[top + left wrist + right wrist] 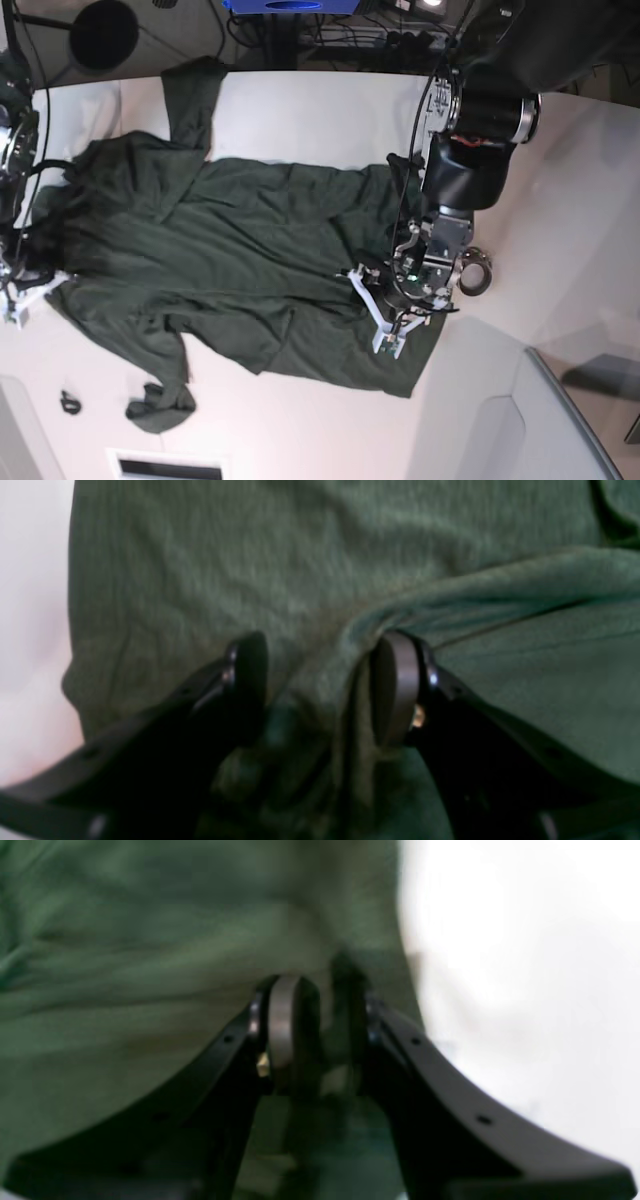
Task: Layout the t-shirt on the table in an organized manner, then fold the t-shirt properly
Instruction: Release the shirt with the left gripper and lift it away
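Observation:
The dark green t-shirt [230, 240] lies spread and wrinkled across the white table [300, 110], one sleeve reaching toward the far edge. My left gripper [385, 315] stands on the shirt near its right-hand edge. In the left wrist view the left gripper [320, 650] is open, with a raised ridge of the t-shirt [300, 555] between its pads. At the shirt's left end, my right gripper [15, 295] is at the cloth's border. The right wrist view shows the right gripper [320, 990] partly open on an edge of the t-shirt [150, 940], with bare table [525, 965] beside it.
A small metal ring [475, 272] lies on the table just right of the left arm. A small black item [68, 402] sits near the front left. A grey raised panel [500, 430] fills the front right corner. Cables and a blue stand are behind the table.

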Robot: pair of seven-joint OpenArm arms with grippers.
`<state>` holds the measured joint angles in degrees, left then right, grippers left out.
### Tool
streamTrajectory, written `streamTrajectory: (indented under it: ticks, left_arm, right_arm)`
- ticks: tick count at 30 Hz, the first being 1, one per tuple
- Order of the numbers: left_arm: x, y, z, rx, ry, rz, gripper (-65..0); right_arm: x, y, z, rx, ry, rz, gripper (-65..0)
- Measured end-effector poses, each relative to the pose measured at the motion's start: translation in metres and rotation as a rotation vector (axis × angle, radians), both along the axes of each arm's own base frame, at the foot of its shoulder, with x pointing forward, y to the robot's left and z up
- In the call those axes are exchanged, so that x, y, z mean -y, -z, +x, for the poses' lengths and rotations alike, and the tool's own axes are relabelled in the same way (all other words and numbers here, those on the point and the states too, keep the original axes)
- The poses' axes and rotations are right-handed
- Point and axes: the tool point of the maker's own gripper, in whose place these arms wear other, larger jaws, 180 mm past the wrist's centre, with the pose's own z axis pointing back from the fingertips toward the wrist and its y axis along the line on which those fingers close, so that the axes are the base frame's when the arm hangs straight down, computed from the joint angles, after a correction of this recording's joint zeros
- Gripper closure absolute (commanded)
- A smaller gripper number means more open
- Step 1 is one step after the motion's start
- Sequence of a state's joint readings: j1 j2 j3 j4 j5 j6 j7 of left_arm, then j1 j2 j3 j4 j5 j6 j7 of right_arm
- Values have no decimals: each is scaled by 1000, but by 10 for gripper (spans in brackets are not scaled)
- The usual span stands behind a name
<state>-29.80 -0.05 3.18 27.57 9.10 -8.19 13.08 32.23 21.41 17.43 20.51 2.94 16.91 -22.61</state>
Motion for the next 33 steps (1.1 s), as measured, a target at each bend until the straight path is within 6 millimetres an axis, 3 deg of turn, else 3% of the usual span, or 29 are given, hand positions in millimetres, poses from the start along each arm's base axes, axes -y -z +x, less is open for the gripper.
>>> streamTrajectory:
  ticks: [3, 7, 10, 14, 17, 19, 20, 23, 26, 30, 33]
  left_arm:
    - [-8, -4, 15, 2, -32, 28, -319]
    - [-14, -11, 24, 6, -80, 74, -319]
    - [-11, -24, 27, -30, -111, 67, -319]
    - [8, -72, 27, 42, -145, -142, -319]
    - [-2, -110, 7, 90, -144, -197, -319]
    - [-11, -123, -17, 110, -118, -186, -319]
    - [-18, -125, -32, 115, -118, -161, -319]
    - [-30, -112, -81, 82, -82, -112, -319]
    - [-54, -91, -128, -5, -65, -50, -319]
    - [-129, -104, -157, 28, -243, 26, -319]
    - [-154, -106, -179, 18, -313, 38, -319]
  right_arm:
    - [14, -17, 16, 54, 21, -22, -161]
    - [17, -43, 42, 127, 13, -28, -156]
    - [26, -62, 40, 99, -15, -67, -156]
    - [43, -105, 6, 78, -44, -163, -162]
    - [26, -121, -43, 114, -25, -120, -173]
    - [10, -116, -84, 71, -18, -90, -251]
    - [4, -110, -104, 29, -16, -83, -321]
    - [-22, -80, -135, -48, -68, -15, -501]
    - [-54, -57, -150, -50, -105, 84, -524]
    - [-68, -43, -153, -56, -108, 163, -524]
    - [-80, -23, -159, -84, -97, 236, -524]
